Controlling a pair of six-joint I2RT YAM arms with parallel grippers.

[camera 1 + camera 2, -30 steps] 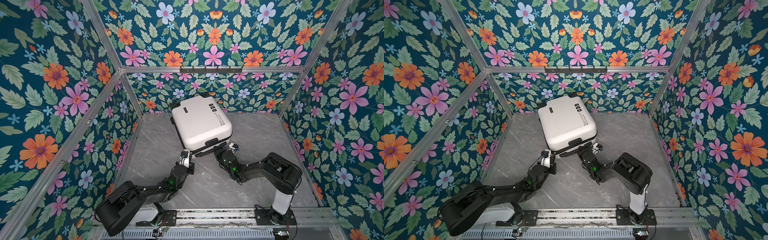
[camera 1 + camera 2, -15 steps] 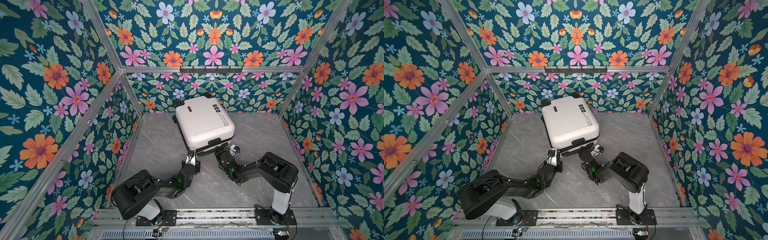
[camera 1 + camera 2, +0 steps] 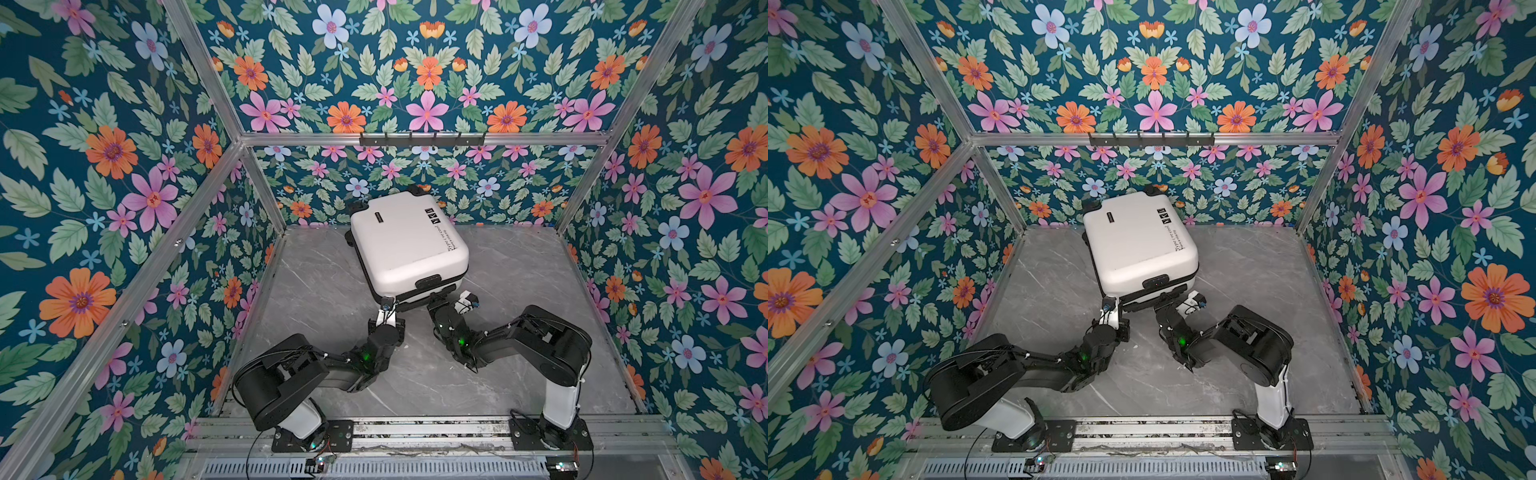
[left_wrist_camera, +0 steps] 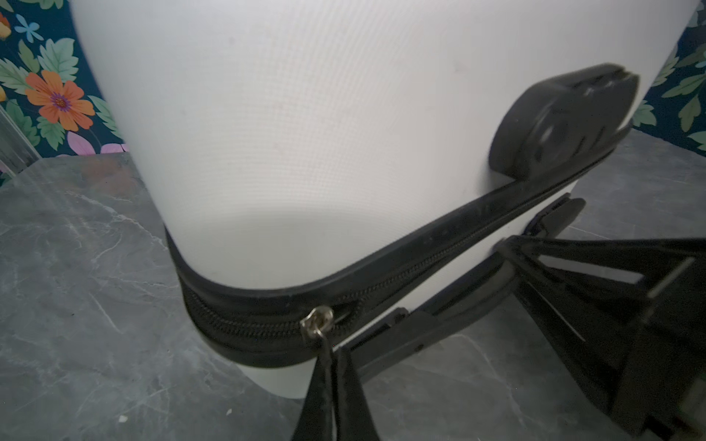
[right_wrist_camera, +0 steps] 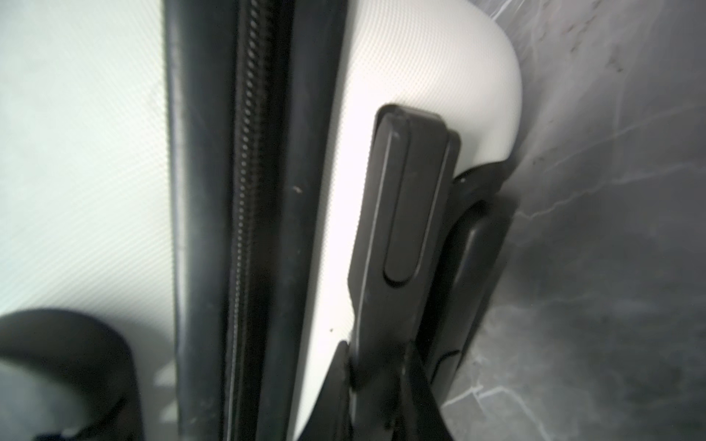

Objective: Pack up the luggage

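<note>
Luggage (image 3: 405, 245) — long axis near-to-far, wheels (image 3: 417, 192) rearward.

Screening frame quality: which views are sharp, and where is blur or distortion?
Both top views: even light, sharp, soft shadow under the luggage. Left wrist: zipper pull fairly crisp, left gripper and edges blurred. Right wrist: soft close-up, handle legible.

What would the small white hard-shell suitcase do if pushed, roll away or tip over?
It would probably slide, not roll: the white hard-shell suitcase lies flat on the grey marbled tabletop, not standing on its black wheels. Lying low and wide, it seems unlikely to tip. Its shell looks stiff.
</note>
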